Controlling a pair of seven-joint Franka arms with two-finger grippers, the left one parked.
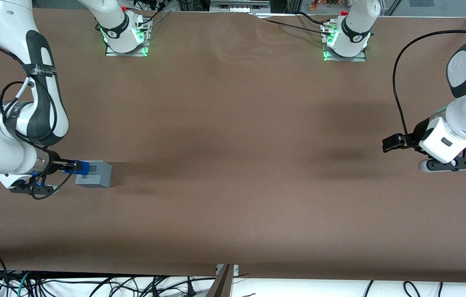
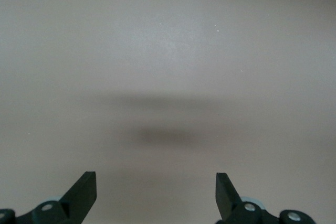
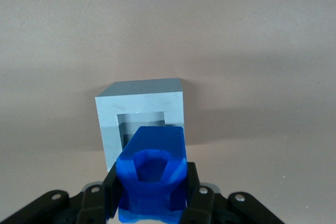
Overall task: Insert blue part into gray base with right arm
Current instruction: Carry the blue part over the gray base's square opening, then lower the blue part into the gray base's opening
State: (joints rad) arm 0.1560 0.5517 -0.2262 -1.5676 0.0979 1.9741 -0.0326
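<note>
The table [image 1: 233, 173] is bare brown. The base [image 1: 94, 175] sits at the working arm's end, socket up. The gripper [image 3: 151, 195] hangs just above it, clamped on the blue part [image 3: 152, 174], which overlaps the socket edge. Looks like the alignment step; next I'd centre the part, then push down.

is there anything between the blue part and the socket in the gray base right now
Nothing visible. The gripper holds the blue part in its jaws right beside the gray base, and the square socket on top looks open and unblocked.
</note>
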